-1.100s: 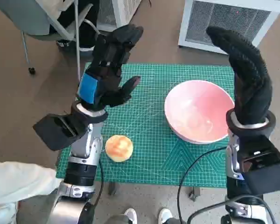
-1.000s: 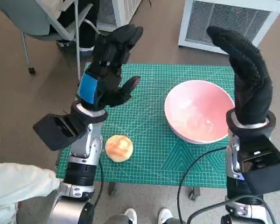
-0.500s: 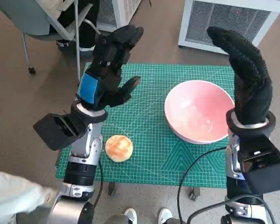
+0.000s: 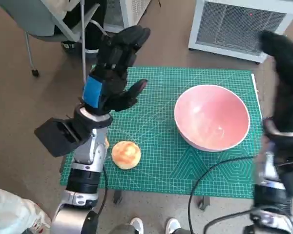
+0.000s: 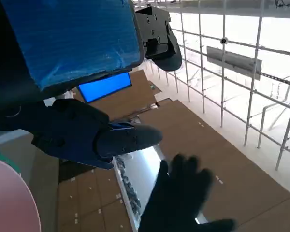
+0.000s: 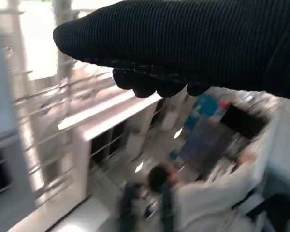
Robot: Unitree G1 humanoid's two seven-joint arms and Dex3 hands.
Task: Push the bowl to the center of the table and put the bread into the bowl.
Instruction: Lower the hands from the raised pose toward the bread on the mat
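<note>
The left hand [image 4: 112, 73] is raised above the green mat [image 4: 151, 146], its fingers [image 4: 124, 41] spread and upright, holding nothing. The bread [image 4: 126, 154] lies on the mat well below those fingers, beside the left forearm. Right of the thumb and apart from it, the pink bowl [image 4: 211, 117] sits upright on the mat. The right hand [image 4: 285, 78] is blurred, lifted just right of the bowl; whether its fingers are spread cannot be told.

Pink bowl [image 4: 212, 117] upright on mat's right side, golden round bread [image 4: 126, 154] near-left, well apart
</note>
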